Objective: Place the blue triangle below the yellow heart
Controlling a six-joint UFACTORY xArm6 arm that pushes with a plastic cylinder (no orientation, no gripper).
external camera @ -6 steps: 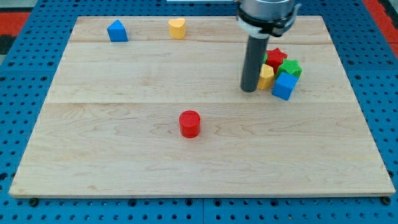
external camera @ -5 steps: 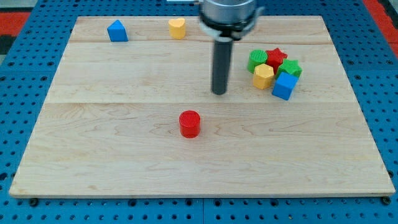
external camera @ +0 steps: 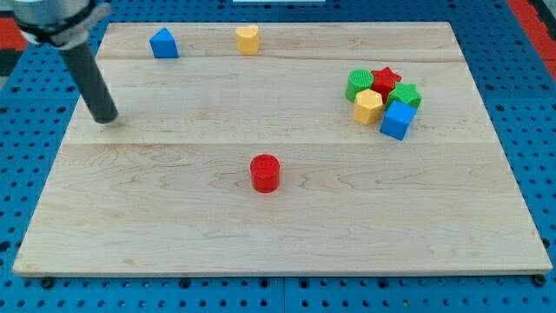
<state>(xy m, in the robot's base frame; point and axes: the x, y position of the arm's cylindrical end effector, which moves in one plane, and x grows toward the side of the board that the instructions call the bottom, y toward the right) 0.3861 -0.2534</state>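
The blue triangle (external camera: 163, 43) sits near the board's top left. The yellow heart (external camera: 248, 39) sits to its right along the top edge, about a hand's width away. My tip (external camera: 106, 118) rests on the board at the left side, below and to the left of the blue triangle, apart from it. The rod leans up toward the view's top left corner.
A red cylinder (external camera: 265, 172) stands near the board's middle. A cluster at the right holds a green block (external camera: 359, 83), a red star (external camera: 385, 79), a green block (external camera: 406, 95), a yellow block (external camera: 367, 106) and a blue cube (external camera: 398, 119). The wooden board (external camera: 278, 235) lies on blue pegboard.
My tip has swept from beside the right cluster across the board to the left side. No block has moved.
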